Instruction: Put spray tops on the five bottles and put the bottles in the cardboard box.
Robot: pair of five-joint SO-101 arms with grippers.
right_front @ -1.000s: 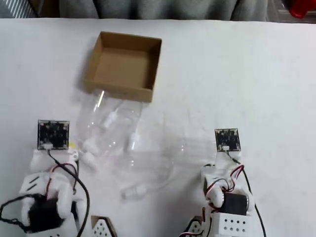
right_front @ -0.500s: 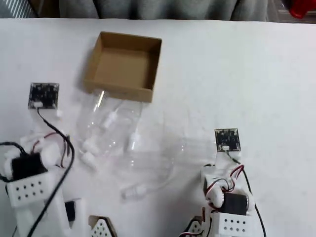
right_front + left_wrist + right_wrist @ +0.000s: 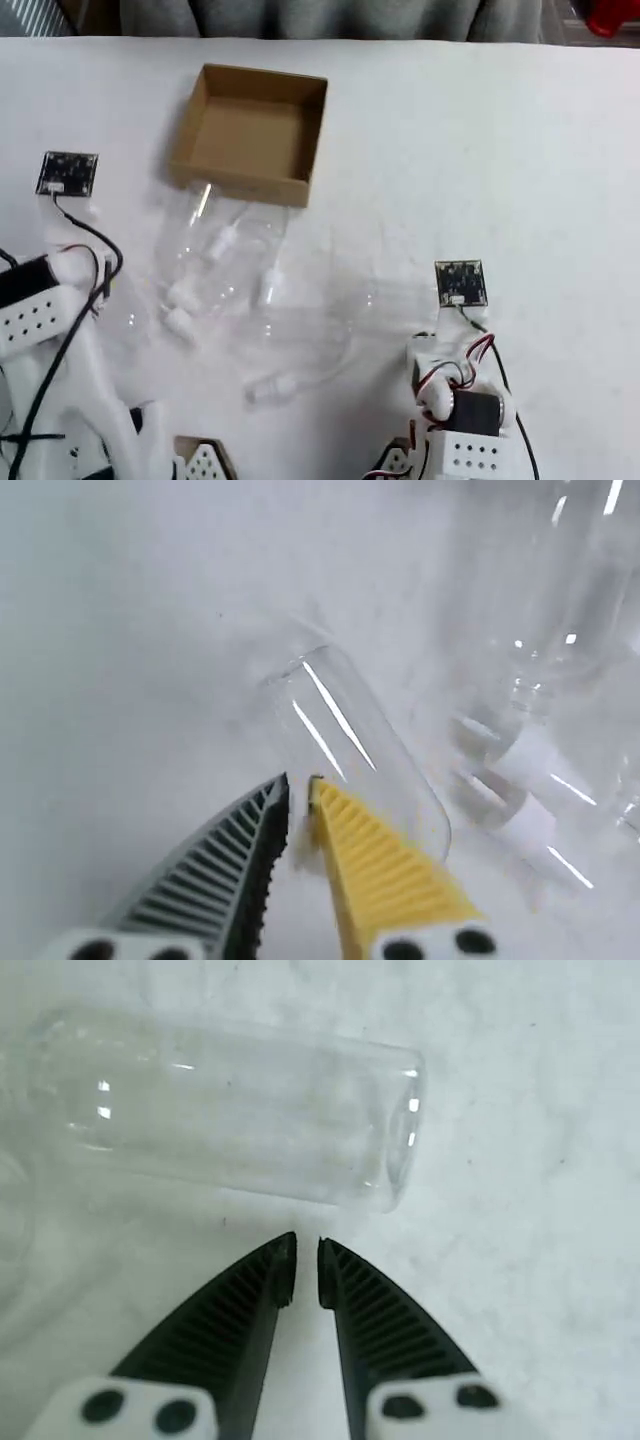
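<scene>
Start of capping, clear plastic bottles (image 3: 215,260) loose beside brown cardboard box (image 3: 238,186).
Showed left gripper (image 3: 298,786), right gripper (image 3: 307,1250) nearly closed, empty; likely needed widening before any grasp.

Light bright and even, from overhead. White table (image 3: 520,150) glares in high view; clear bottles (image 3: 220,265) almost lost against it. Thin streak highlights on bottle (image 3: 350,740) in left wrist view. Shadows soft and faint; slight shade inside cardboard box (image 3: 190,120).
</scene>
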